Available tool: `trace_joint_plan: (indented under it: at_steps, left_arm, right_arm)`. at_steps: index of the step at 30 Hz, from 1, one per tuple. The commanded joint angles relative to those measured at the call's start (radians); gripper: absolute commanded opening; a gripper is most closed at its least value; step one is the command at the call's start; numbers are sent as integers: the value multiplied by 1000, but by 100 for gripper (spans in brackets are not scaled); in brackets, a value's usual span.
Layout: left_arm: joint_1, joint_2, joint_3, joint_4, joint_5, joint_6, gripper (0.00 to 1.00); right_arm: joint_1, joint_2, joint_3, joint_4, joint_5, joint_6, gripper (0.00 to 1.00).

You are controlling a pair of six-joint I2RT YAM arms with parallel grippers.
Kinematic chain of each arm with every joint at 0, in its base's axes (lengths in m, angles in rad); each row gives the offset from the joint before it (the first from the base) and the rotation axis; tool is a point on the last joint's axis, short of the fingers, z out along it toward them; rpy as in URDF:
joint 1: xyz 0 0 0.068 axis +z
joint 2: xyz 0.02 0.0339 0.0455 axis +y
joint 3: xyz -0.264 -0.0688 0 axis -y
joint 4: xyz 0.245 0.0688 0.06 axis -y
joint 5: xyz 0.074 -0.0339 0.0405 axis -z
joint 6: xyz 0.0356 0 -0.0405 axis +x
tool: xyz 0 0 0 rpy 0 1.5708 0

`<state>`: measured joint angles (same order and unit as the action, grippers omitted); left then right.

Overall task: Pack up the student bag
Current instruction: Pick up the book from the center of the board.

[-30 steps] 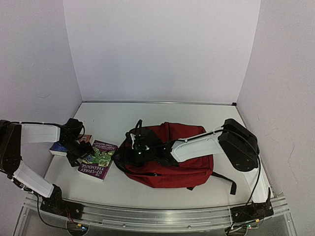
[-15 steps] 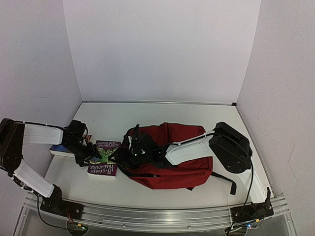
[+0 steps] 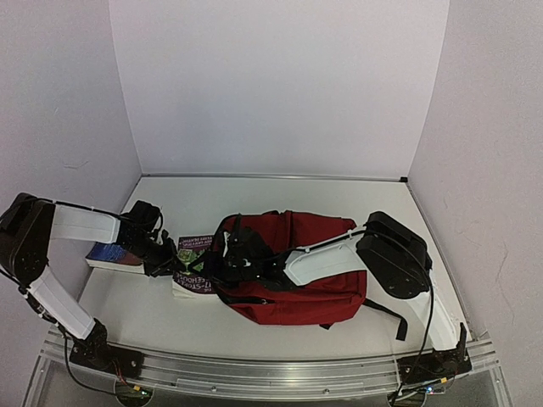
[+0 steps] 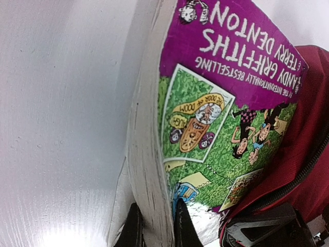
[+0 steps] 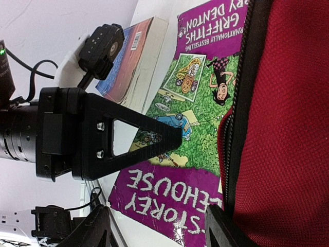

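The student bag (image 3: 318, 271) lies on its side on the white table, a dark red backpack with its zippered mouth facing left. My left gripper (image 3: 168, 261) is shut on the page edge of a purple and green paperback (image 3: 193, 253), whose right edge reaches the bag's mouth. In the left wrist view both fingertips (image 4: 134, 230) pinch the paperback (image 4: 221, 103) beside the bag's red fabric (image 4: 308, 170). My right gripper (image 3: 227, 259) sits at the bag's opening. In the right wrist view that gripper (image 5: 157, 231) stands open over the paperback's cover (image 5: 169, 190), one finger against the bag's zipper edge (image 5: 241, 103).
A second book (image 3: 109, 253) with a blue cover lies flat at the far left by the wall, also seen as the blue book (image 5: 131, 62) behind my left gripper's black finger (image 5: 128, 139). White walls close in the table on three sides. Black straps (image 3: 386, 312) trail from the bag's near right corner.
My left gripper closed on the purple paperback and carried it rightward to the bag's mouth. The right gripper stayed at the opening, narrowing slightly.
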<state>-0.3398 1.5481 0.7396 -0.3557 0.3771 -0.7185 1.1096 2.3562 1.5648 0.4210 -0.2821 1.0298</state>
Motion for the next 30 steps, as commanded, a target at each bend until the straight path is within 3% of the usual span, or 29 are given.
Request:
trace_joint_plan:
  at_steps: [1,7,17,25,30]
  left_arm:
    - [-35,-48,-41,-62,-54,5,0]
    - [-32,-288,-18,-150,-92,-18,0]
    - [-12,-599,85,-322,-141,-45,0]
    - [-13,-635,159,-288,22,85,0]
    - [-19,-610,178,-170,197,108,0]
  right_arm:
    - [6,32,-52,-86,18,10,60]
    - [5,-88,-101,-85,49,-46,62]
    - [-27,-434,-274,-121,174,-150,77]
    - [-32,-688,-357,-290,304,-263,91]
    - [-64,-788,-399,-352,308,-303,98]
